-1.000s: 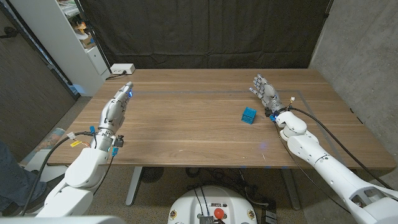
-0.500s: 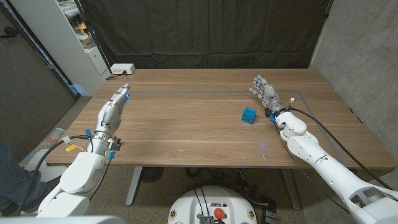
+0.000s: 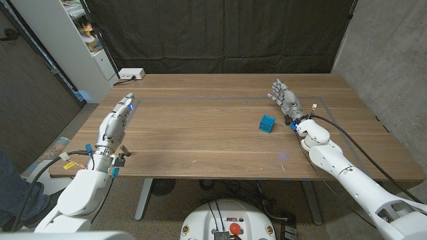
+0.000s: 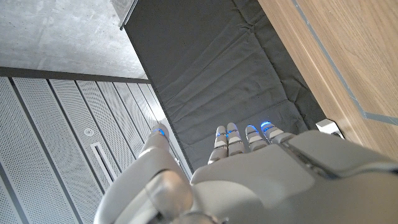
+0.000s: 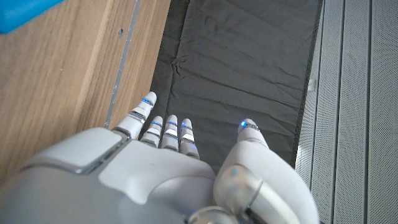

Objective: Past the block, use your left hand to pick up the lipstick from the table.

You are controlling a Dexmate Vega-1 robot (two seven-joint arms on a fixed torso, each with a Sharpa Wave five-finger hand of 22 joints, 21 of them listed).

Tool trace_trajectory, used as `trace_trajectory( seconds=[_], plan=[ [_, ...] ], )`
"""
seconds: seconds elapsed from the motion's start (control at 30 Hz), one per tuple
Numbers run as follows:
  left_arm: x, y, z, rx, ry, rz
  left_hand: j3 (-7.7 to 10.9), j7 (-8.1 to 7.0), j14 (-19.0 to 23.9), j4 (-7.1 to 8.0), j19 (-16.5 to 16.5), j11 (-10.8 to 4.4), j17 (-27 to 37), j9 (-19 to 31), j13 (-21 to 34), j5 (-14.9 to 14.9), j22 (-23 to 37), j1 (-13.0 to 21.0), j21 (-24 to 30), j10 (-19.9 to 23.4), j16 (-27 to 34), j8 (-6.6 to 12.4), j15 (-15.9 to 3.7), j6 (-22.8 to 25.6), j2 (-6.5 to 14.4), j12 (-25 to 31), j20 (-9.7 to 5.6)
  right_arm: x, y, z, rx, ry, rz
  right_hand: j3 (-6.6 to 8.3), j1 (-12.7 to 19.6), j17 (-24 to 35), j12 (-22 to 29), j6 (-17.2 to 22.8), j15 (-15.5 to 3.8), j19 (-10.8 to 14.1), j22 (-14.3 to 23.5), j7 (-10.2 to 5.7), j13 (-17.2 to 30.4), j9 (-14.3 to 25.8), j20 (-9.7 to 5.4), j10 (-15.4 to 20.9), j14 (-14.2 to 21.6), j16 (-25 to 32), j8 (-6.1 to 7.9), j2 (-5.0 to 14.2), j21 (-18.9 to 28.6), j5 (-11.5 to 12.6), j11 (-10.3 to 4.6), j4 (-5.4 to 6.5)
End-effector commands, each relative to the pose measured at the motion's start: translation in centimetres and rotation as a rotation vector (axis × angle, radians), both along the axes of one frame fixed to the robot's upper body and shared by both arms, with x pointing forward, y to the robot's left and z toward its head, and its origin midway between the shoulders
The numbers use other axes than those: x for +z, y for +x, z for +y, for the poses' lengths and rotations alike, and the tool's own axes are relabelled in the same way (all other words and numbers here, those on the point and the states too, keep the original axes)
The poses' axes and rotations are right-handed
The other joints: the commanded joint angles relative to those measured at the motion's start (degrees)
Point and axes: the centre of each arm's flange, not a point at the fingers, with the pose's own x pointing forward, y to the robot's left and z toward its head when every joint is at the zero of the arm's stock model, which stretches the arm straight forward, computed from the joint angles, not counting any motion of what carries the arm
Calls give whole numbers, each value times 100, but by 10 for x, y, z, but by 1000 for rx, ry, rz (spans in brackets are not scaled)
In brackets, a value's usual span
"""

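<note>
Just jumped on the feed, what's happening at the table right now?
Nothing is being held at the moment. The left hand is over the table's left side with fingers extended and empty. The right hand is open on the right side, next to the blue block but not touching it. The lipstick is on the table beside the left wrist, and the pickup hasn't started.

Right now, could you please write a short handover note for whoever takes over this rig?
Left hand: holds nothing, fingers extended, over the table's left edge.
Right hand: open, holds nothing, beside the blue block.
The lipstick is on the table beside the left wrist.
Done: nothing picked up.
Left: reach for the lipstick, grasp with the left hand.
</note>
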Motion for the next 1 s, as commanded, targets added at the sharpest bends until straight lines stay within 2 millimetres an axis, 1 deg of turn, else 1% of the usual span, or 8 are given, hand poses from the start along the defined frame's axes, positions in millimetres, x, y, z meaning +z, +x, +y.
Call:
trace_trajectory(
  seconds=[0.03,0.27,0.5,1.0],
  plan=[
    [-7,-12,8,37,-9,3,9,-2,16,-46,-18,15,17,26,8,-23,30,56,39,49,21,19,-28,49,-4,23,46,1,-1,2,4,-9,1,25,44,12,5,28,54,-17,23,-30,17,34,-9,-6,0,2,-6,23,15,40,-13,-30],
    [-11,-15,16,58,-21,11,12,-5,18,-56,-20,-7,17,26,10,-33,31,77,40,74,20,19,-21,67,-3,30,44,-1,-1,4,4,-11,13,24,42,13,5,29,53,-16,23,-33,17,34,-9,-8,4,4,-7,26,16,40,-25,-33],
    [-18,-18,27,85,-48,20,14,-2,21,-63,-27,-8,17,27,11,-40,32,91,39,80,20,19,-25,78,-4,30,47,-2,-2,6,5,-20,16,23,41,13,7,29,49,-15,23,-32,17,35,-10,-4,3,4,-7,27,17,40,-18,-36],
    [-18,-13,39,106,-67,38,17,-6,44,-78,-30,-15,17,27,14,-54,33,126,42,91,25,16,-34,104,-6,29,51,-2,2,7,3,-19,24,19,35,14,6,30,42,-19,23,-35,17,35,-8,-8,6,7,-7,30,17,40,-17,-42]
  ],
)
